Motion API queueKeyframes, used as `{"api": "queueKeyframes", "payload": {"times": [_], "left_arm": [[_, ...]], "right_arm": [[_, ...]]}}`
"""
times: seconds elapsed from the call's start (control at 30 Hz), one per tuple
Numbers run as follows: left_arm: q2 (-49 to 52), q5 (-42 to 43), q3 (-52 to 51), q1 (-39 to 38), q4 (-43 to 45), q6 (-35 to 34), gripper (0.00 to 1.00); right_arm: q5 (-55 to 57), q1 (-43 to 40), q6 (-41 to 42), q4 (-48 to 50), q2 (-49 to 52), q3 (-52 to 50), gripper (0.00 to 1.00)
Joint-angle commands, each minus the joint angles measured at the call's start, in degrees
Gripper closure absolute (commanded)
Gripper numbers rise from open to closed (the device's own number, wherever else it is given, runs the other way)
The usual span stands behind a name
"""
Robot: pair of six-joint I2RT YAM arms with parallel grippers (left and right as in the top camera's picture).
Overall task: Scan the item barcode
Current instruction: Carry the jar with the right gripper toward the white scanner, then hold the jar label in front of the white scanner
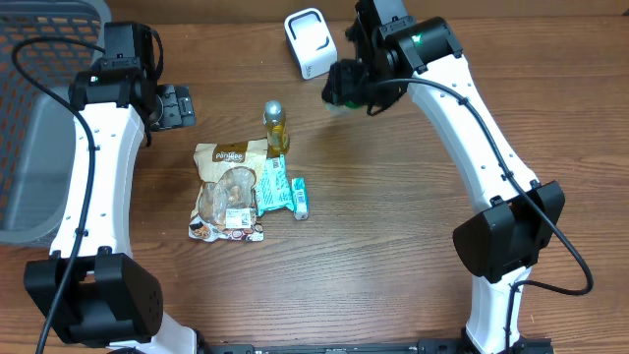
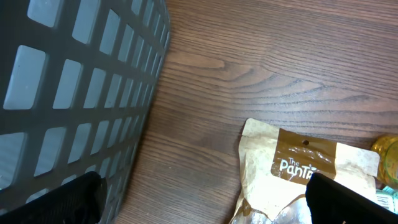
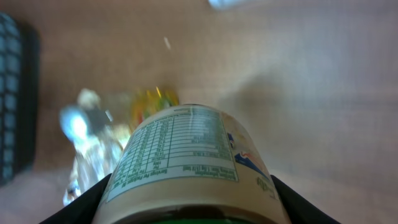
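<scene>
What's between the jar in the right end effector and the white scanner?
Nothing; the overhead view shows only bare tabletop between the jar and the scanner.

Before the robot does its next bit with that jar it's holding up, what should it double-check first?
1. Jar gripped between right fingers: ok.
2. Barcode turned toward the scanner: cannot tell; the right wrist view shows only the nutrition label.
3. Scanner standing unobstructed: ok.
4. Left fingers open, holding nothing: ok.
5. Snack bag lying apart from the scanner: ok.
</scene>
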Motion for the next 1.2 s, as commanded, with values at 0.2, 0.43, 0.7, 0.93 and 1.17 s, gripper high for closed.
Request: {"api": "queueKeyframes", "payload": {"times": [0.2, 0.43, 0.7, 0.93, 1.17], "left_arm": [[-0.7, 0.1, 1.2, 0.6, 0.1, 0.9, 0.00], [-0.7, 0.1, 1.2, 0.6, 0.1, 0.9, 0.01], [-0.7, 0.1, 1.2, 0.6, 0.1, 0.9, 0.00], [-0.7, 0.1, 1.2, 0.6, 0.1, 0.9, 0.01], [-0.7, 0.1, 1.2, 0.6, 0.1, 0.9, 0.01]], "right_arm": [[2.4, 0.1, -0.9, 18.4, -0.8, 1.3, 0.76], [4.9, 0.1, -0.9, 25.7, -0.7, 1.2, 0.77], [5.9, 0.1, -1.0, 35.6, 0.0, -1.7, 0.76], [7.0, 0.1, -1.0, 41.3, 4.3, -1.8, 0.76], [8.5, 0.1, -5.9, 48.4, 10.9, -1.8, 0.76]]}}
